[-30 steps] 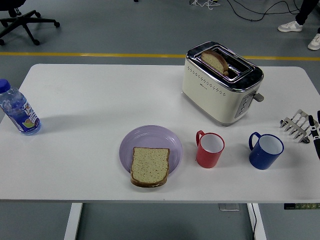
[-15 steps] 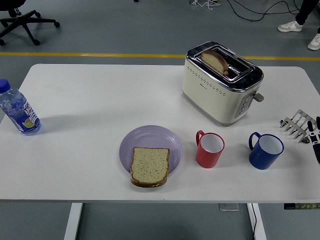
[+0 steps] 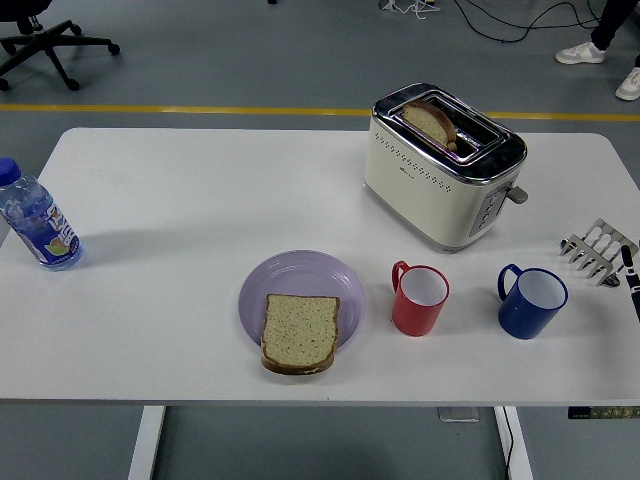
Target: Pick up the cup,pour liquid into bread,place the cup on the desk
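A red cup stands upright on the white table, just right of a purple plate. A slice of bread lies on the plate's near part and overhangs its front rim. A blue cup stands further right. Only a black sliver of my right hand shows at the picture's right edge, right of the blue cup and apart from it. It holds nothing that I can see. My left arm is out of view.
A cream toaster with a slice of bread in its slot stands behind the cups. A metal toast rack sits by the right hand. A water bottle stands at the left edge.
My right hand has slid a little further out past the right edge, so less of it shows. Nothing on the table has moved.
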Robot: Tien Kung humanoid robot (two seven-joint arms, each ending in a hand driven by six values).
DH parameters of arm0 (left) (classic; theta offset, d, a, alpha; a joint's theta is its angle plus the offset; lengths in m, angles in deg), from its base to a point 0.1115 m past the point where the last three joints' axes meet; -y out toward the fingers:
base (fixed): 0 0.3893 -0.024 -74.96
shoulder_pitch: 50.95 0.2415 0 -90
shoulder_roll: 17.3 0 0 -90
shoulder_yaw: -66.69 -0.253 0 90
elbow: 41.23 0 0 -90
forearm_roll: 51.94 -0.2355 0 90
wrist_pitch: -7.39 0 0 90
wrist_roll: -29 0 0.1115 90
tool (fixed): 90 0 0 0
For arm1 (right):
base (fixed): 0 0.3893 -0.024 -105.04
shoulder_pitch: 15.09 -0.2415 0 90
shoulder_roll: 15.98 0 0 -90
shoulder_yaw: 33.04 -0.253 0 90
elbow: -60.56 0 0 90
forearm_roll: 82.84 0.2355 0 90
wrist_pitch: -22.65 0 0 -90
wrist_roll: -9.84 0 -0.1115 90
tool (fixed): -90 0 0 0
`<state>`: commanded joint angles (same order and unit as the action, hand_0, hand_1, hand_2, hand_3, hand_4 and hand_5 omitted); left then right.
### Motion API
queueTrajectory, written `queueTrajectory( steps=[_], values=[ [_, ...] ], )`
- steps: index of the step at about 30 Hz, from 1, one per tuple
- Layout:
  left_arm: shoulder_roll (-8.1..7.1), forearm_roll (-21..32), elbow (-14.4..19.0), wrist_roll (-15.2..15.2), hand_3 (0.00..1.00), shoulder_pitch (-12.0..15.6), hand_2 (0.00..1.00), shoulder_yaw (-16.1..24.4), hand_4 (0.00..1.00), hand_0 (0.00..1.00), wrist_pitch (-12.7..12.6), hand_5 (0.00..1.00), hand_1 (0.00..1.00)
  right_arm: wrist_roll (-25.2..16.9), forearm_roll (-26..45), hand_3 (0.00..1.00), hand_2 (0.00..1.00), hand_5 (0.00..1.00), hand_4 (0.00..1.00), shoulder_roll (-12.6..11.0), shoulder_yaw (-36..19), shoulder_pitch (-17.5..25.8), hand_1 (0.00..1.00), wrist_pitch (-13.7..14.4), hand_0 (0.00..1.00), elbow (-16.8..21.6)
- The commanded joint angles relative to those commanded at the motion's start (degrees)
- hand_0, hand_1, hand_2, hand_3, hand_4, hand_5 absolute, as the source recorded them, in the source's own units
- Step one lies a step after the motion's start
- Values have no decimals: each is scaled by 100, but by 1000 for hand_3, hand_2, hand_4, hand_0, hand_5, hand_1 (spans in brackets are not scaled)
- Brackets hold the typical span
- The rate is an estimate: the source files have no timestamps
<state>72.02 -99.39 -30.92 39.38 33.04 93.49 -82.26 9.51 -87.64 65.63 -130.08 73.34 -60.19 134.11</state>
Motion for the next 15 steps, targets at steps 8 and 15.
queueTrajectory(
  steps=[8, 15],
  values=[
    [8, -18, 0, 6, 647, 16, 750, -1, 406, 677, 1, 998, 740, 74, -43, 593, 608, 221, 607, 0, 17, 15, 537, 14, 594, -14],
    [4, -17, 0, 9, 646, 34, 750, -36, 405, 677, 5, 998, 740, 893, -644, 594, 607, 218, 604, -18, -161, 23, 532, -45, 592, -42]
  ],
)
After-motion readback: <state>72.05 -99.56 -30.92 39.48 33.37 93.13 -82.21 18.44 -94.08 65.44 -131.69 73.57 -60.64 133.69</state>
